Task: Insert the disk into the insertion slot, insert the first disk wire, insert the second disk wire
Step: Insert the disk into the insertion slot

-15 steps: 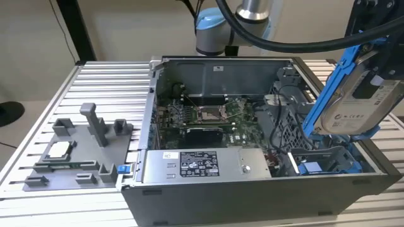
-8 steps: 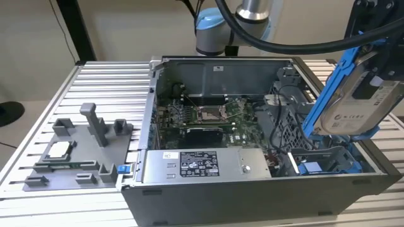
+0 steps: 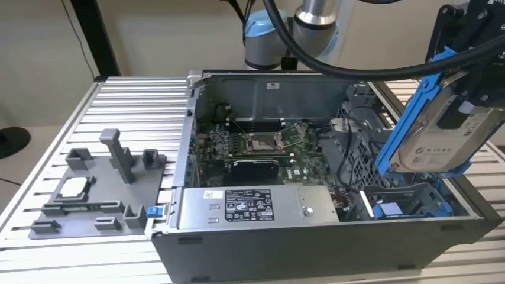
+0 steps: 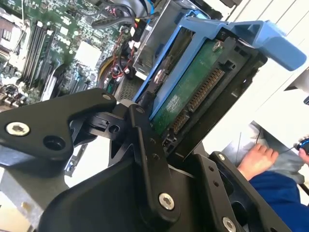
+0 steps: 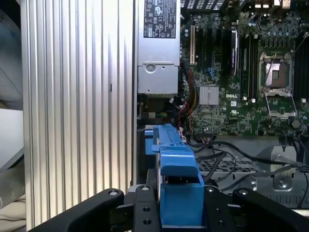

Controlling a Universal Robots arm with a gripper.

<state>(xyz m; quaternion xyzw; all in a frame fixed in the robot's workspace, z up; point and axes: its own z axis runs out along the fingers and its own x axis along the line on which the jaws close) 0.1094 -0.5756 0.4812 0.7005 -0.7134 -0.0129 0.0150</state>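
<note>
Nearest the lens in both wrist views, the black linkages of the gripper (image 5: 179, 205) are closed on the disk (image 4: 189, 96), one finger (image 4: 145, 145) pressing each of its broad flat faces. In the second wrist view the disk turns its green circuit board and its row of connector pins toward the camera. In the exterior view the disk (image 3: 442, 139) hangs in the air at the exterior view's right, above the open computer case (image 3: 316, 254). Its long axis stands steep, and the upper end leans toward the exterior view's right. The silver face carries a white printed label with small dark print and symbols. The lower end is above the insertion slot (image 3: 410, 198), a grey bay with blue fittings, and is not in it. Beside the slot lies a grey power-supply box (image 3: 248, 204) with a white sticker. Behind it is the green motherboard (image 3: 252, 148). The case rests on a ribbed metal table (image 3: 134, 100).
</note>
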